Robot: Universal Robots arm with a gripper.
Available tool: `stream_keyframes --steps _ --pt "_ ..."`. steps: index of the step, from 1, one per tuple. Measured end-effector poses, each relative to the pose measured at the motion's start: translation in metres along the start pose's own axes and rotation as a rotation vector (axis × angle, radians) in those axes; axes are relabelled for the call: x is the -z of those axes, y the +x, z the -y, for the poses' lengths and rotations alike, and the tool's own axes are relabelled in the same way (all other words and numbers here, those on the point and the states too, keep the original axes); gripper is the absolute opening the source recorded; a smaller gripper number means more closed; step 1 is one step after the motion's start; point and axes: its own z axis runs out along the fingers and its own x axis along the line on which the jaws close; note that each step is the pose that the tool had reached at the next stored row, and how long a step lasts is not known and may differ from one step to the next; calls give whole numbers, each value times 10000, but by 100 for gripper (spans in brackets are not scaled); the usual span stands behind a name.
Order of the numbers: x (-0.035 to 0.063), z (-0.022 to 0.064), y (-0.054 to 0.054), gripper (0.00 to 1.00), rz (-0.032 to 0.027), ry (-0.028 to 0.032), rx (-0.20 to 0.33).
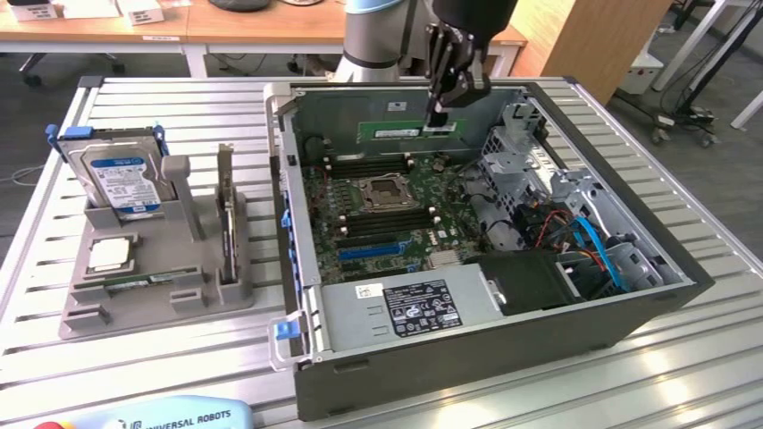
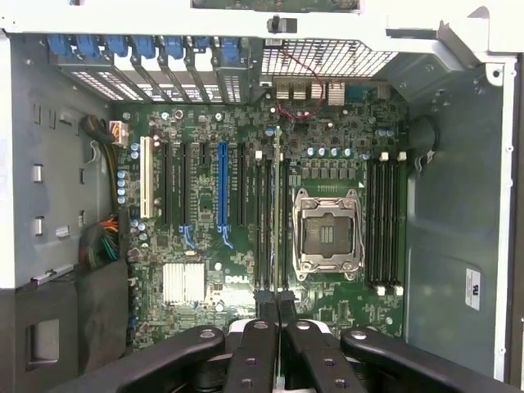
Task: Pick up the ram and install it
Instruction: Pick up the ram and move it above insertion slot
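While the claw [image 1: 439,119] hangs clenched on the ram [image 1: 401,131] over the open computer case [image 1: 667,295], a slight tilt could likely drive the thin stick against a memory slot [image 2: 266,221] and jam it. The case holds a motherboard [image 2: 205,246] with a bare processor socket [image 2: 327,233]. The grey holder [image 1: 143,304] carries a hard drive [image 1: 117,174], a processor chip [image 1: 110,253] and a second stick [image 1: 224,210].

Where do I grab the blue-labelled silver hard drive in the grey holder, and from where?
Grip the blue-labelled silver hard drive by its upper edge, coming down from above, jaws across its thickness. It stands leaning in the grey holder, whose walls cover its lower part, so likely only the top is free.
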Motion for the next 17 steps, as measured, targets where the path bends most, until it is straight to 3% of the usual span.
stream_keyframes --steps 10,17 --pt "-159 6 5 11 0 0 1" --pt "-167 27 5 11 0 0 2"
